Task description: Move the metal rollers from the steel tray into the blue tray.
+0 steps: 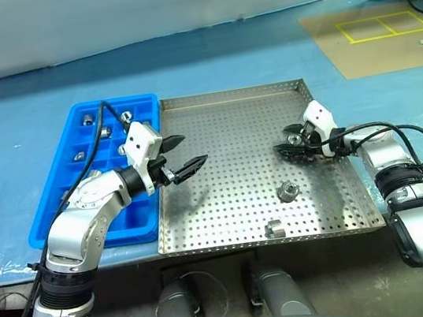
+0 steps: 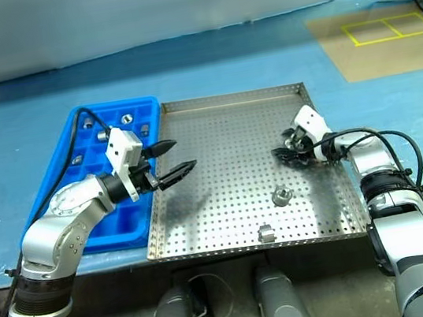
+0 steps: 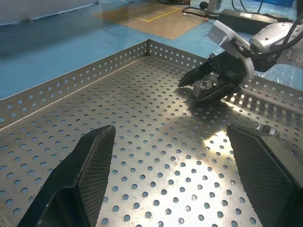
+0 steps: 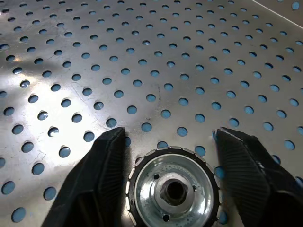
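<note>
Steel tray [image 1: 234, 203]: right gripper [image 1: 293, 147] around roller [image 4: 173, 189]

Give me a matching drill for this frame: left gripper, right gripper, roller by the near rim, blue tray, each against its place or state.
Things:
1. left gripper
2. right gripper
3. roller at the near rim
4. blue tray

Places or states:
A. lies loose on the steel tray floor, nothing touching it
B. sits left of the steel tray, some rollers already in its compartments
C. open and empty, above the steel tray's left side
D. fingers on either side of a roller on the steel tray's right side

Pairs: 1-C, 2-D, 3-A, 4-B
</note>
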You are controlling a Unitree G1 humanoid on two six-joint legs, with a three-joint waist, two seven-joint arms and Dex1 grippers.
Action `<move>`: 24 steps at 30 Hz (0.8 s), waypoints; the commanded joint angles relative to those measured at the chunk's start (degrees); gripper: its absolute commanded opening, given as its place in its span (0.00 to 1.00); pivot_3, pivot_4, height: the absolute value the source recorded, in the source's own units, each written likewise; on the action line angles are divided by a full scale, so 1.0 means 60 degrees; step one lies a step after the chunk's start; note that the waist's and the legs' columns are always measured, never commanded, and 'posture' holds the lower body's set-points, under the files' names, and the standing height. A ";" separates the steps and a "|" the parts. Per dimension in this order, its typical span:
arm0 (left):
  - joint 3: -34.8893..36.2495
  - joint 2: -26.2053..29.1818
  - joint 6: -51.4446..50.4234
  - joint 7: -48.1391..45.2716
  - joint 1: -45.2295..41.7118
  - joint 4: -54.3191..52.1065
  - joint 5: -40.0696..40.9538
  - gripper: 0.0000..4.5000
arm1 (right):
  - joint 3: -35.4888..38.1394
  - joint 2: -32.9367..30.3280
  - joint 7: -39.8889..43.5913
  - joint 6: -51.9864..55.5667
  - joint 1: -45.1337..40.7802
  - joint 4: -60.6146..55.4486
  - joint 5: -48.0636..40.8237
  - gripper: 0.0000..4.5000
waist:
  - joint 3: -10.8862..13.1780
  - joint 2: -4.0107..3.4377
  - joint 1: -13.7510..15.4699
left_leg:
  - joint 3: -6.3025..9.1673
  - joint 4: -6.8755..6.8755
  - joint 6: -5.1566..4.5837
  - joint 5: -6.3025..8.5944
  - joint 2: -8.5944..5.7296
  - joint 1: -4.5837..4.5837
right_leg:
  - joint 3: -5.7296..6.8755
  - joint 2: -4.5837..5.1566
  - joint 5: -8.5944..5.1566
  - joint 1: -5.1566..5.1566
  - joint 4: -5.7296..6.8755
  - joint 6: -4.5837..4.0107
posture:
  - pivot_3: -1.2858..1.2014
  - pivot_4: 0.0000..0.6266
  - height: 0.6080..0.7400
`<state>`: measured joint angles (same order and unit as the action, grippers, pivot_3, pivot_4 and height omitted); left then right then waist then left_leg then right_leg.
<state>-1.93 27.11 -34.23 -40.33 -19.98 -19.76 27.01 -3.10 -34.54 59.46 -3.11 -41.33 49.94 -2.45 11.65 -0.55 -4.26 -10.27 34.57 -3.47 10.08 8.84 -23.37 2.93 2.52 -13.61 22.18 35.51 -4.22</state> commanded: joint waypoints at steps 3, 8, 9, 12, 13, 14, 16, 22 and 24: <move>0.0135 0.0045 0.0259 0.0064 0.0061 -0.0106 -0.0088 0.90 | -0.0032 -0.0053 -0.0004 -0.0089 -0.0146 0.0056 0.0174 0.39 | 0.0000 0.0000 0.0000 | 0.0000 0.0019 -0.0009 0.0007 -0.0002 0.0013 | 0.0000 0.0004 0.0000 -0.0021 0.0003 0.0000 | 0.34 0.24 1.00; 0.0345 0.0201 0.0183 0.0053 0.0383 -0.0304 0.0044 0.90 | -0.0103 0.0180 0.0007 0.0027 -0.0166 -0.0410 0.0177 0.38 | -0.0001 0.0000 -0.0010 | 0.0000 0.0032 -0.0017 0.0012 0.0001 0.0012 | 0.0000 0.0004 0.0000 -0.0023 0.0009 0.0000 | 0.34 0.24 1.00; 0.0452 0.0287 0.0111 0.0043 0.0538 -0.0456 0.0127 0.90 | -0.0113 0.0298 0.0288 0.0264 -0.0134 -0.0839 -0.0025 0.38 | -0.0001 -0.0001 -0.0045 | 0.0000 0.0031 -0.0018 0.0012 0.0002 0.0012 | 0.0000 0.0003 0.0000 -0.0021 0.0009 0.0000 | 0.34 0.24 1.00; 0.0859 0.0696 -0.0174 -0.0008 0.1127 -0.1044 0.0455 0.90 | -0.0273 0.0772 0.1032 0.1188 0.0046 -0.2780 -0.0704 0.38 | 0.0000 -0.0001 -0.0221 | 0.0001 0.0030 -0.0018 0.0012 0.0011 -0.0020 | 0.0000 -0.0003 0.0000 0.0018 0.0023 0.0000 | 0.35 0.24 1.00; 0.1067 0.0944 -0.0286 -0.0066 0.1419 -0.1334 0.0584 0.90 | -0.0353 0.1046 0.1238 0.1649 0.0004 -0.3537 -0.1029 0.38 | 0.0000 -0.0001 -0.0251 | 0.0001 0.0030 -0.0018 0.0011 0.0016 -0.0030 | -0.0001 -0.0008 0.0000 0.0033 0.0031 0.0000 | 0.36 0.24 1.00; 0.1254 0.1186 -0.0367 -0.0126 0.1683 -0.1599 0.0666 0.90 | -0.0428 0.1311 0.1349 0.2027 -0.0064 -0.4131 -0.1272 0.38 | 0.0000 -0.0002 -0.0295 | 0.0001 0.0030 -0.0017 0.0010 0.0027 -0.0043 | -0.0001 -0.0018 0.0001 0.0050 0.0035 -0.0001 | 0.36 0.24 1.00; 0.1725 0.1771 -0.0463 -0.0314 0.2200 -0.2099 0.0802 0.90 | -0.0680 0.1997 0.1425 0.2507 -0.0384 -0.4905 -0.1590 0.38 | 0.0000 -0.0010 -0.0292 | 0.0002 0.0029 -0.0008 0.0004 0.0054 -0.0058 | 0.0004 -0.0042 0.0000 0.0073 0.0044 -0.0012 | 0.37 0.24 1.00; 0.3730 0.2618 -0.0593 -0.0150 0.3194 -0.2732 0.1185 0.90 | -0.1546 0.4333 0.1510 0.2307 -0.1817 -0.4552 -0.1744 0.38 | 0.0002 -0.0016 -0.0088 | 0.0004 0.0015 0.0077 -0.0006 0.0071 -0.0053 | 0.0023 -0.0048 0.0001 0.0074 0.0051 -0.0035 | 0.40 0.24 1.00; 0.4295 0.2594 -0.0455 0.0146 0.3636 -0.2716 0.0917 0.90 | -0.1802 0.5083 0.1301 0.1883 -0.2249 -0.3845 -0.1453 0.38 | 0.0002 -0.0016 -0.0022 | 0.0003 0.0013 0.0079 -0.0004 0.0067 -0.0051 | 0.0023 -0.0044 0.0001 0.0071 0.0045 -0.0035 | 0.42 0.24 1.00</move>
<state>20.30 42.38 -37.97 -40.80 0.73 -34.61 33.18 -12.94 -5.56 68.16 10.58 -53.28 25.06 -11.40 11.67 -0.65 -4.39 -10.25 34.62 -2.99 10.06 9.23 -23.68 3.06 2.26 -13.61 22.62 35.76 -4.43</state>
